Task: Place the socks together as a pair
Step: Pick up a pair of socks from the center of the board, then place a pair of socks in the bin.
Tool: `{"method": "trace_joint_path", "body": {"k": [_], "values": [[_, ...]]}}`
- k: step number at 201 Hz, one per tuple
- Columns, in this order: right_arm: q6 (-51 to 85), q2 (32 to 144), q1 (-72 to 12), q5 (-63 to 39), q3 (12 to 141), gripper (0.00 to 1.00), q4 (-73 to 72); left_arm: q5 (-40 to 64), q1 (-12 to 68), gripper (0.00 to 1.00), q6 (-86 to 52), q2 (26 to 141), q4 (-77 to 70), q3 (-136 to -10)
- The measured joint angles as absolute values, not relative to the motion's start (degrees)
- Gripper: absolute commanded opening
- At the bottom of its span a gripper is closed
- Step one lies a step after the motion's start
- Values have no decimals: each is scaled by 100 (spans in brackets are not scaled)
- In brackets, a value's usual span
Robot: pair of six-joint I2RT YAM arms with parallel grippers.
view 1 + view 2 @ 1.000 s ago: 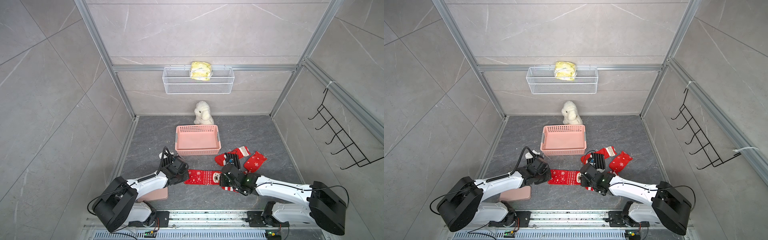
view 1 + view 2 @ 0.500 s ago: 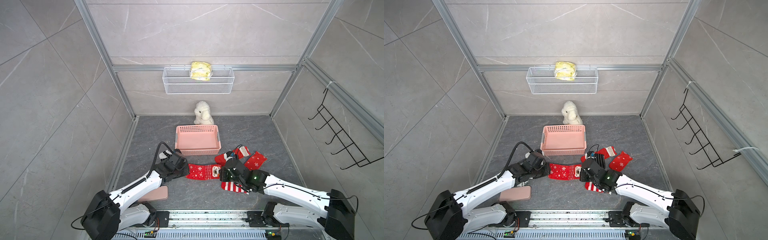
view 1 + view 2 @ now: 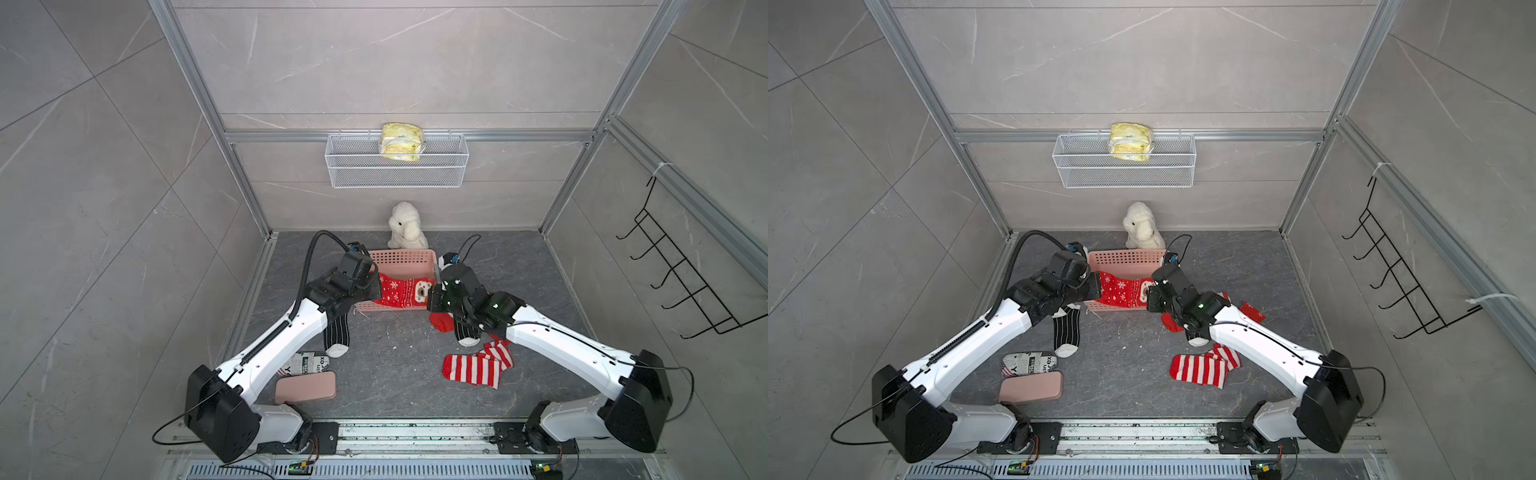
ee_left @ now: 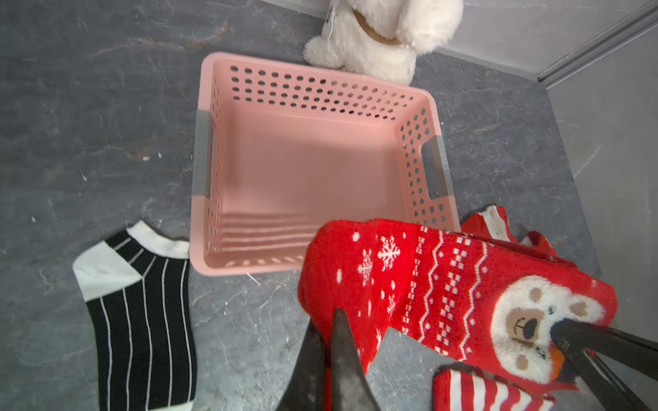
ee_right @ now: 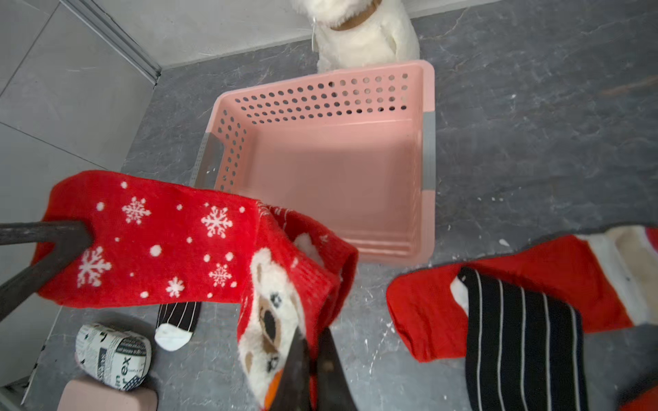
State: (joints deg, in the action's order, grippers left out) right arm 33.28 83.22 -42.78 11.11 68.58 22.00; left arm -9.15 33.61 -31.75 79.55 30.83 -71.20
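Both arms held the red snowflake sock (image 3: 401, 291) stretched between them, clear of the desk (image 3: 395, 374) and above the near wall of the pink perforated basket (image 3: 407, 254). The left fingers (image 4: 338, 323) were pressed together on the snowflake-patterned end. The right fingers (image 5: 302, 356) were pinched on the end bearing the bear face. Near the bear face the right wrist view showed a second red layer, and whether that was a fold or a second matching sock could not be told. The knit sagged between the two grips and bunched at each one, which marked it as light, soft and without stiffness. Its fuzzy surface appeared unlikely to slip from a firm pinch. Such a sock was judged best taken at its two ends, as here, so that it stayed spread and could be laid flat. A single grip would probably have let it fold over on itself. The other socks lay on the desk. One black striped sock (image 3: 336, 336) lay to the near left. A second black striped sock (image 5: 523, 338) rested on a plain red sock (image 5: 427, 313) to the right. A red-and-white striped sock (image 3: 473, 368) lay nearer still on the right. The white plush toy (image 3: 405, 226) sat beyond the basket, against the far wall.
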Motion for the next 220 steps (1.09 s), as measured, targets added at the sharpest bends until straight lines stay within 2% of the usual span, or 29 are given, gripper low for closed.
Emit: {"method": "trace_joint_path", "body": {"k": [50, 102, 154, 204, 220], "values": [[2991, 9727, -3900, 867, 8020, 0, 2115, -895, 2825, 0, -2628, 9378, 3164, -8141], [2794, 10641, -3699, 810, 8674, 0, 2119, -838, 2390, 0, -2279, 10759, 3393, -9188], [2630, 11026, -3632, 864, 8888, 0, 2126, -705, 2386, 0, -2137, 11467, 3548, -9852], [2543, 11382, -3540, 928, 9008, 0, 2121, -746, 2386, 0, -2032, 11802, 3612, -9933], [2519, 11489, -3509, 950, 9067, 4, 2123, -773, 2386, 0, -1999, 11874, 3647, -9933]]}}
